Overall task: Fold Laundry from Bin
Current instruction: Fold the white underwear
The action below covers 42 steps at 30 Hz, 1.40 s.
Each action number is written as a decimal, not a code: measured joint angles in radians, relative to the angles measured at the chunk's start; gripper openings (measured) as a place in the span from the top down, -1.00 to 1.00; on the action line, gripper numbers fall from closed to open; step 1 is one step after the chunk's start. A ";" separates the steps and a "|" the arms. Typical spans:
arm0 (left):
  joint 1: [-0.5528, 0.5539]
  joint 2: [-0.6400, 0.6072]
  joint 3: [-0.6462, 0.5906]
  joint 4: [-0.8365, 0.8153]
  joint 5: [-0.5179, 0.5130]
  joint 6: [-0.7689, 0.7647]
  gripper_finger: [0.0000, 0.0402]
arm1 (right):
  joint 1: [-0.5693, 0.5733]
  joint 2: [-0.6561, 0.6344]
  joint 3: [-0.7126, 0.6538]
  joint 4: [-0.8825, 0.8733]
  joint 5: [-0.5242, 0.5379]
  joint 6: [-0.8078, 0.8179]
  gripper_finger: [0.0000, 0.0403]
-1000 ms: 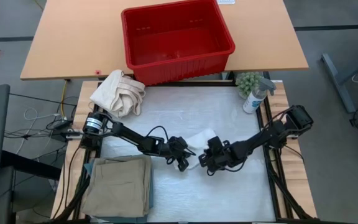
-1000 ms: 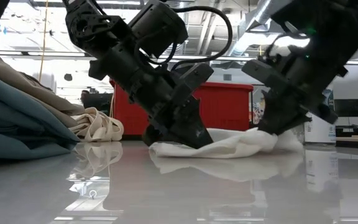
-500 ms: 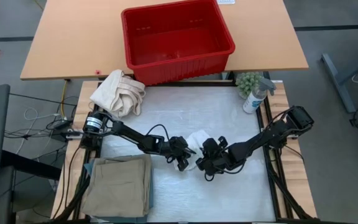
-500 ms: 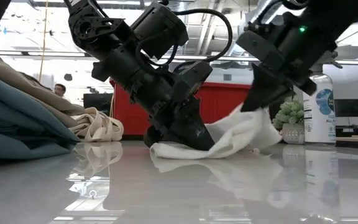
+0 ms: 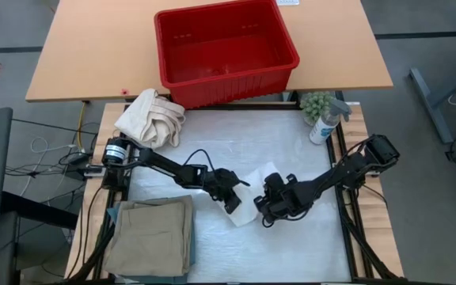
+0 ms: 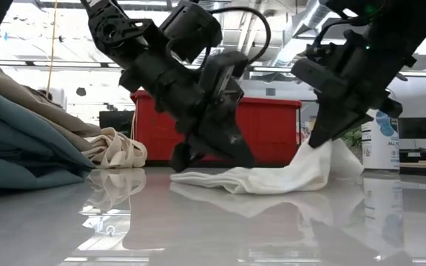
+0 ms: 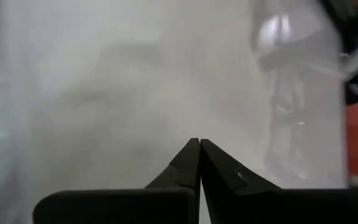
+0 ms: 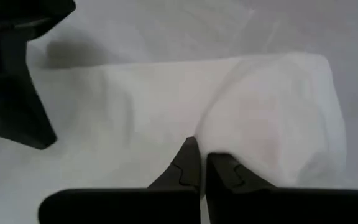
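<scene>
A small white cloth (image 5: 244, 214) lies on the white table cover between my two grippers; in the low view (image 6: 265, 177) its left part rests flat and its right end is raised. My left gripper (image 5: 233, 202) is shut over the cloth's left end. My right gripper (image 5: 264, 207) is shut on the cloth's right end. The red bin (image 5: 220, 47) stands on the wooden table beyond the far edge. Folded tan trousers (image 5: 150, 233) rest on a teal garment at the near left. My left gripper (image 7: 199, 144) has its fingers shut and slanting down at the cloth's left end (image 6: 220, 176); I cannot tell whether they touch it. My right gripper (image 8: 199, 149) pinches a raised fold of the cloth (image 8: 229, 134) at its right end between its two fingers, slanting down from the table's right. That end (image 6: 320, 151) is lifted; the rest slopes down and lies on the table.
A cream canvas bundle (image 5: 150, 117) lies at the far left corner of the cover. A spray bottle (image 5: 323, 123) and a small plant (image 5: 317, 103) stand at the far right. Free cover lies toward the far edge and along the near edge.
Both grippers have risen a little and rolled, staying shut. My right gripper has lifted the cloth's right end off the table. The cloth's left part has stayed down, and the cloth now reaches farther toward the table's near edge.
</scene>
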 joint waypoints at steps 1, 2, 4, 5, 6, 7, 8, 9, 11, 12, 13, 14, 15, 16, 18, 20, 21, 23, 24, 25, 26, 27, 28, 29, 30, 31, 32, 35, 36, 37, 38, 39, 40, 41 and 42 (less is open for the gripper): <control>0.001 -0.001 0.000 0.014 0.018 -0.009 1.00 | 0.002 0.000 0.000 0.001 -0.002 0.000 0.88; 0.004 -0.011 0.000 0.020 0.035 -0.010 1.00 | 0.006 0.000 0.000 0.001 -0.005 0.000 0.88; 0.008 -0.032 0.000 0.045 0.030 0.010 1.00 | 0.010 0.000 0.000 0.002 -0.005 0.000 0.88; 0.012 -0.045 0.002 0.056 0.004 0.026 1.00 | 0.010 0.000 0.000 0.002 -0.005 -0.001 0.88; 0.019 -0.058 0.002 0.058 -0.028 0.046 1.00 | 0.010 0.000 0.000 0.004 -0.005 -0.001 0.88; 0.027 -0.068 0.002 0.061 -0.070 0.071 1.00 | 0.009 0.000 0.000 0.005 -0.006 -0.001 0.88; 0.036 -0.074 0.002 0.060 -0.111 0.096 1.00 | 0.010 0.000 0.000 0.006 -0.006 -0.002 0.88; 0.045 -0.076 0.002 0.058 -0.152 0.127 1.00 | 0.010 0.000 0.000 0.008 -0.007 -0.002 0.88; 0.058 -0.075 0.002 0.036 -0.208 0.191 1.00 | 0.013 0.000 0.000 0.008 -0.007 -0.003 0.88; 0.064 -0.070 0.002 0.022 -0.221 0.223 1.00 | 0.013 0.000 0.000 0.009 -0.007 -0.004 0.88; 0.068 -0.061 0.003 0.018 -0.225 0.251 1.00 | 0.014 0.000 0.000 0.008 -0.008 -0.004 0.88; 0.070 -0.052 0.003 0.009 -0.225 0.278 1.00 | 0.014 0.000 0.000 0.008 -0.008 -0.004 0.88; 0.070 -0.047 0.002 -0.008 -0.220 0.302 1.00 | 0.014 0.000 0.000 0.008 -0.008 -0.004 0.88; 0.069 -0.045 0.001 -0.019 -0.216 0.328 1.00 | 0.014 0.000 0.000 0.008 -0.009 -0.004 0.88; 0.067 -0.046 0.002 -0.011 -0.215 0.375 1.00 | 0.014 0.000 0.000 0.008 -0.009 -0.004 0.88; 0.064 -0.048 0.003 -0.007 -0.215 0.415 1.00 | 0.014 0.000 0.000 0.008 -0.008 -0.006 0.88; 0.064 -0.048 0.003 -0.010 -0.215 0.425 1.00 | 0.014 0.000 0.000 0.008 -0.008 -0.009 0.88; 0.064 -0.048 0.003 -0.015 -0.212 0.439 1.00 | 0.014 0.000 0.000 0.008 -0.008 -0.012 0.88; 0.064 -0.048 0.003 -0.014 -0.207 0.446 1.00 | 0.014 0.000 0.000 0.008 -0.008 -0.012 0.88; 0.064 -0.048 0.003 -0.013 -0.201 0.454 1.00 | 0.014 0.000 0.000 0.008 -0.008 -0.012 0.88; 0.064 -0.048 0.003 -0.014 -0.191 0.465 1.00 | 0.014 0.000 0.000 0.008 -0.008 -0.012 0.88; 0.064 -0.048 0.003 -0.016 -0.182 0.476 1.00 | 0.012 0.000 0.000 0.008 -0.008 -0.012 0.88; 0.064 -0.047 0.003 -0.018 -0.179 0.485 1.00 | 0.012 0.000 0.000 0.008 -0.008 -0.013 0.88; 0.062 -0.039 0.003 -0.009 -0.177 0.495 1.00 | 0.012 0.000 0.000 0.008 -0.008 -0.015 0.88; 0.061 -0.029 0.005 0.001 -0.174 0.499 1.00 | 0.012 0.000 0.000 0.008 -0.008 -0.015 0.88; 0.061 -0.019 0.005 -0.003 -0.173 0.500 1.00 | 0.012 0.000 0.000 0.008 -0.007 -0.015 0.88; 0.061 -0.006 0.003 -0.006 -0.173 0.500 1.00 | 0.012 0.000 0.000 0.008 -0.007 -0.015 0.88; 0.062 0.021 0.003 0.017 -0.167 0.499 1.00 | 0.012 0.000 0.000 0.010 -0.007 -0.014 0.88; 0.063 0.028 0.003 0.022 -0.165 0.500 1.00 | 0.012 0.000 0.000 0.010 -0.007 -0.014 0.88; 0.064 0.033 0.005 0.025 -0.166 0.499 1.00 | 0.012 0.000 0.000 0.010 -0.007 -0.015 0.88; 0.067 0.039 0.005 0.014 -0.173 0.498 1.00 | 0.012 0.000 0.000 0.012 -0.007 -0.021 0.88; 0.070 0.046 0.004 0.014 -0.177 0.495 1.00 | 0.012 0.000 0.000 0.016 -0.007 -0.031 0.88; 0.074 0.047 0.006 0.017 -0.177 0.492 1.00 | 0.012 0.000 0.000 0.018 -0.006 -0.041 0.88; 0.080 0.047 0.006 0.014 -0.177 0.489 1.00 | 0.012 0.000 0.000 0.023 -0.003 -0.057 0.88; 0.083 0.047 0.006 0.014 -0.177 0.489 1.00 | 0.012 0.000 0.000 0.027 -0.002 -0.077 0.88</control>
